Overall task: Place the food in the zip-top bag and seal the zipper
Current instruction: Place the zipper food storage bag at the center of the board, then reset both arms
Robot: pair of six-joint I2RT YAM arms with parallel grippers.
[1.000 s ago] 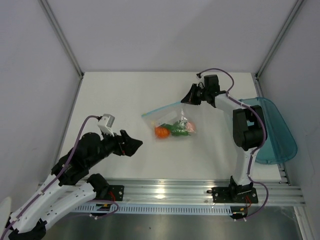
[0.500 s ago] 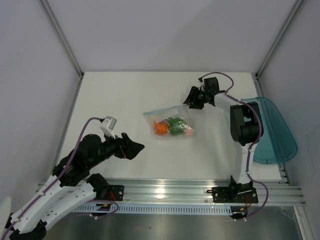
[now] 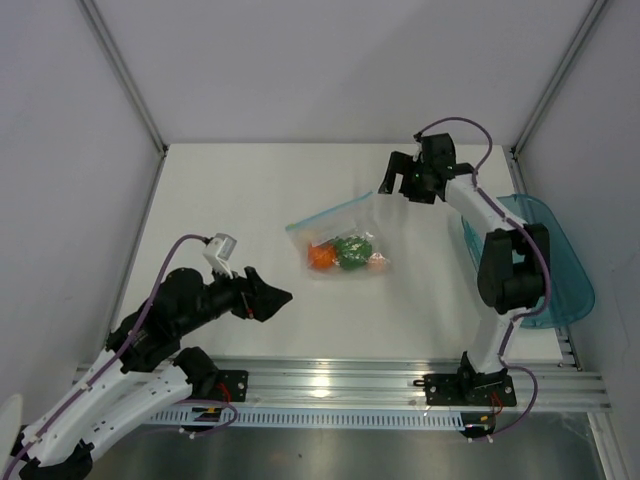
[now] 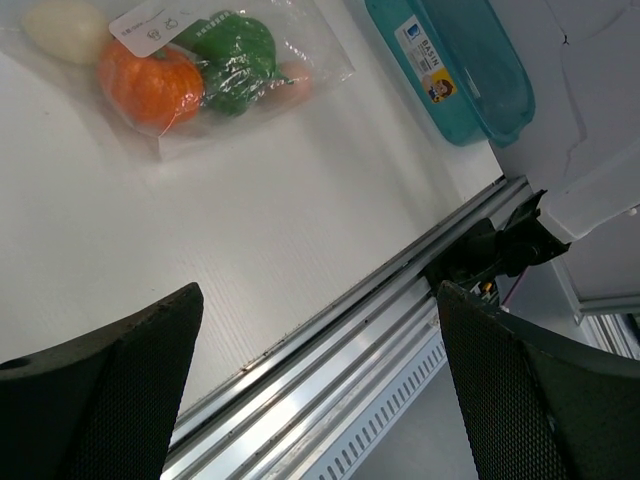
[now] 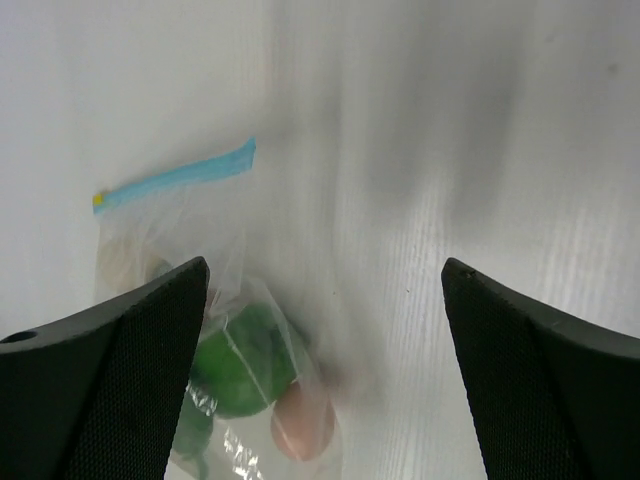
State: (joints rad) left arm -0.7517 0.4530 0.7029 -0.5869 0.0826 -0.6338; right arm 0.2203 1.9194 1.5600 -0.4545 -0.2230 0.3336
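Note:
The zip-top bag (image 3: 345, 232) lies flat at mid-table with the food inside: an orange-red round piece (image 3: 321, 257), a green pepper (image 3: 352, 250), and in the left wrist view a pale egg (image 4: 65, 25). Its teal zipper (image 3: 328, 212) runs along the far edge. My right gripper (image 3: 397, 183) hovers open just beyond the bag's right corner, holding nothing. In the right wrist view the zipper's end (image 5: 175, 175), the pepper (image 5: 245, 360) and a pinkish egg (image 5: 303, 425) show below the gripper (image 5: 325, 300). My left gripper (image 3: 272, 297) is open, near-left of the bag and apart from it.
A translucent teal tray (image 3: 560, 270) sits at the right table edge, beside the right arm. The aluminium rail (image 3: 330, 385) runs along the near edge; in the left wrist view it (image 4: 330, 340) lies between the open fingers (image 4: 110, 390).
My right gripper has opened, let go of the bag's zipper corner and drawn back to the far right. The bag has settled flat. The left gripper crept slightly right.

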